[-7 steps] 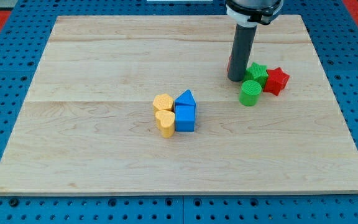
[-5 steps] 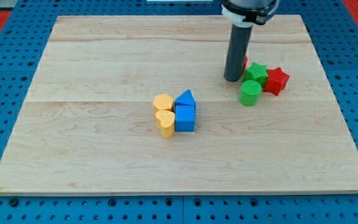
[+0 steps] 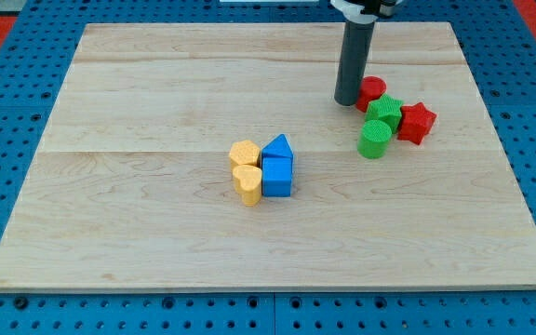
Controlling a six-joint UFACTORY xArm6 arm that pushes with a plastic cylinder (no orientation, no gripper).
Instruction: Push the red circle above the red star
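Currently my tip (image 3: 347,100), a bare rod holding nothing, touches the left side of the red circle (image 3: 372,92) in the upper right, just upper-left of the red star (image 3: 416,122); risk: an off-centre push glances into the green star (image 3: 385,111).

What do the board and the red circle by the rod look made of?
Board: pale wood, matte, judging by visible grain and plank seams. Red circle, touching my tip on the view's right: probably plastic, matte; its ribbed sides suggest 3D printing, though that's uncertain.
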